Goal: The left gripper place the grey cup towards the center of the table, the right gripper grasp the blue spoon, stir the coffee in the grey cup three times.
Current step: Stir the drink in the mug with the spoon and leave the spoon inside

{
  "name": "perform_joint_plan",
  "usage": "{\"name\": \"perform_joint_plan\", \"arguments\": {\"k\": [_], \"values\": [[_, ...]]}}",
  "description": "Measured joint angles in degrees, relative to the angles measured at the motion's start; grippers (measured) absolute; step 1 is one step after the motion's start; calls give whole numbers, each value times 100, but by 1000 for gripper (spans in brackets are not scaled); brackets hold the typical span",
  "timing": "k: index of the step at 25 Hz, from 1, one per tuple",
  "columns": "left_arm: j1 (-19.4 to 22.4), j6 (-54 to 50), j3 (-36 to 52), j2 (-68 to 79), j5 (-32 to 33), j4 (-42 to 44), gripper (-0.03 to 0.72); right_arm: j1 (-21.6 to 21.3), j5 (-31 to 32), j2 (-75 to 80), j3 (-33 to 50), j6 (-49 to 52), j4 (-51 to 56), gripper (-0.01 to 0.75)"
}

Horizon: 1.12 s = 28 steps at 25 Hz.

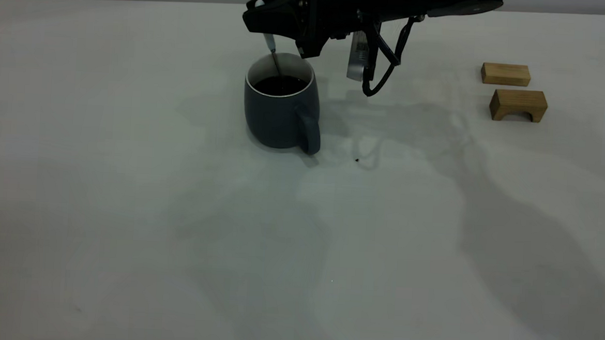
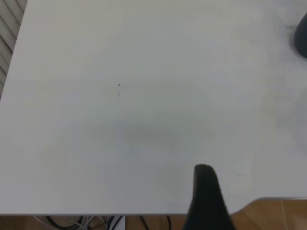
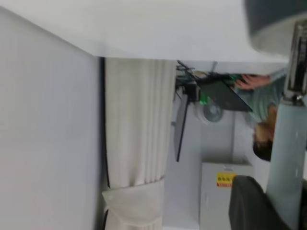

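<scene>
The grey cup (image 1: 279,114) stands upright near the middle of the table (image 1: 124,207), its handle turned toward the camera, with dark coffee (image 1: 280,85) inside. My right gripper (image 1: 262,24) reaches in from the upper right and hovers just above the rim, shut on the blue spoon (image 1: 274,54), whose metal neck dips into the coffee. In the right wrist view the pale blue handle of the spoon (image 3: 285,153) runs beside one dark finger (image 3: 249,206), with the cup (image 3: 276,19) beyond. My left gripper (image 2: 240,196) is open over bare table near its edge; the cup (image 2: 302,33) is far off.
Two tan wooden blocks (image 1: 505,74) (image 1: 518,104) lie at the far right of the table. A tiny black speck (image 1: 357,159) sits right of the cup. A cable (image 1: 385,65) hangs under the right arm. A person (image 3: 261,96) sits beyond the table.
</scene>
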Motion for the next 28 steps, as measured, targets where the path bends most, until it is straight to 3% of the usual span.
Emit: {"name": "perform_joint_plan", "arguments": {"k": [8,19,23,28], "values": [[0,0,0,0,0,0,587,-246,246,0,-6,41,-476,145],[0,0,0,0,0,0,587,-332,1073,0,-43,2047,-1136,145],[0,0,0,0,0,0,587,-263,1145,0,-43,1962,-947,145],[0,0,0,0,0,0,586,-161,1016,0,-43,1006,-645,145]]}}
